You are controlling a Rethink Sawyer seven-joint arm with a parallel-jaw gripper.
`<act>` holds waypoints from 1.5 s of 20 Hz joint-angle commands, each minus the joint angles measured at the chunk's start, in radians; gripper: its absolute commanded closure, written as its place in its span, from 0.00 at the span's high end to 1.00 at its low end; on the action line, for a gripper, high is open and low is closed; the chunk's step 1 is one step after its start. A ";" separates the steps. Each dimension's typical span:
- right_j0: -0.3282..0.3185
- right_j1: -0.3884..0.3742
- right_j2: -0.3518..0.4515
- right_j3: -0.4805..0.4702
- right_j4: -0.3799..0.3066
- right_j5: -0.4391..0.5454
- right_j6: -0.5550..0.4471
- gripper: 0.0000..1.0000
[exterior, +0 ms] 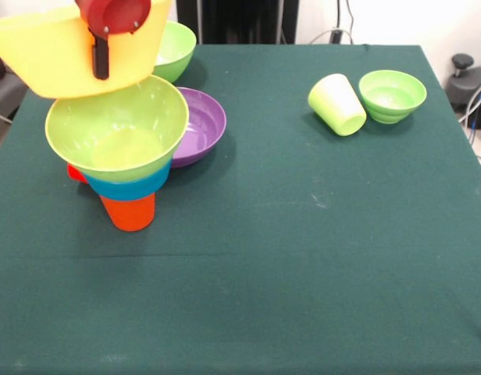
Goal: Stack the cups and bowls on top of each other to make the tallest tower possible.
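Tower (119,168) stands at the picture's left side of the green desk (303,258): orange cup (129,211) at the bottom, mouth up, then a blue bowl (125,186), then a wide lime green bowl (115,125). Yellow bowl (65,55) sits above these, tilted, its rim running out of the top edge — cannot tell whether it rests on the green bowl or is being carried.

End effector (101,58) shows at the yellow bowl's front wall: one dark finger outside the wall, a red piece above. It looks clamped over the yellow bowl's wall, but the other finger is hidden.

Something red pokes out behind the blue bowl at the left; too little shows to name it.

Purple bowl (197,125) lies just beside the tower, another green bowl (174,48) behind it. Lime cup (337,104) lies on its side touching a small green bowl (392,95), well apart at right.

Risks, as I judge them:
- Narrow base, widening load; a sideways nudge on release could topple everything.
- Yellow bowl tilted — set down crooked, it could slide off.
- A fall would likely strike the purple bowl.
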State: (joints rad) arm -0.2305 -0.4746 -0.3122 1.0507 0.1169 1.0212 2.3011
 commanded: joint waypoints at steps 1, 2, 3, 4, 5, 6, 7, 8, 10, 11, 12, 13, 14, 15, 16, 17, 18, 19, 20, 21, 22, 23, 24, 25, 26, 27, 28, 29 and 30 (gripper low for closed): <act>0.021 0.018 0.116 -0.015 -0.058 0.098 -0.114 0.00; 0.022 0.016 0.117 -0.012 -0.056 0.101 -0.111 0.00; 0.025 0.013 0.115 -0.010 -0.056 0.100 -0.108 0.00; 0.027 0.011 0.114 -0.007 -0.056 0.100 -0.105 0.00; 0.029 0.011 0.112 -0.009 -0.058 0.099 -0.102 0.00; 0.030 0.010 0.112 -0.003 -0.057 0.093 -0.100 0.00; 0.031 0.010 0.113 0.002 -0.056 0.087 -0.100 0.00; 0.031 0.010 0.114 0.006 -0.055 0.081 -0.099 0.00; 0.026 0.015 0.117 0.000 -0.056 0.079 -0.105 0.00; 0.024 0.016 0.118 0.001 -0.056 0.074 -0.107 0.00; 0.023 0.016 0.118 0.002 -0.057 0.071 -0.108 0.00; 0.020 0.018 0.121 0.003 -0.056 0.068 -0.112 0.00; 0.018 0.017 0.122 0.005 -0.055 0.064 -0.114 0.00; 0.018 0.012 0.122 0.014 -0.054 0.058 -0.115 0.00; 0.018 0.008 0.123 0.023 -0.053 0.052 -0.115 0.00; 0.018 0.010 0.124 0.019 -0.053 0.054 -0.116 0.00; 0.018 0.008 0.125 0.019 -0.051 0.061 -0.116 0.00; 0.020 0.003 0.123 0.019 -0.050 0.073 -0.114 0.00; 0.024 -0.001 0.119 0.015 -0.050 0.088 -0.110 0.00; 0.030 -0.007 0.113 0.010 -0.052 0.103 -0.106 0.00; 0.037 -0.013 0.107 0.006 -0.054 0.118 -0.101 0.00; 0.039 -0.016 0.108 -0.001 -0.061 0.111 -0.115 0.00; 0.042 -0.019 0.109 -0.007 -0.067 0.104 -0.128 0.00; 0.044 -0.018 0.112 -0.020 -0.079 0.085 -0.152 0.00; 0.045 -0.015 0.115 -0.033 -0.081 0.091 -0.160 0.00; 0.048 -0.010 0.115 -0.050 -0.084 0.104 -0.163 0.00; 0.053 -0.005 0.112 -0.064 -0.086 0.113 -0.162 0.00; 0.057 0.002 0.110 -0.082 -0.086 0.128 -0.155 0.00; 0.059 0.010 0.108 -0.101 -0.085 0.143 -0.150 0.00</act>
State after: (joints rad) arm -0.2113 -0.4580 -0.3074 1.0253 0.1140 1.0335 2.3011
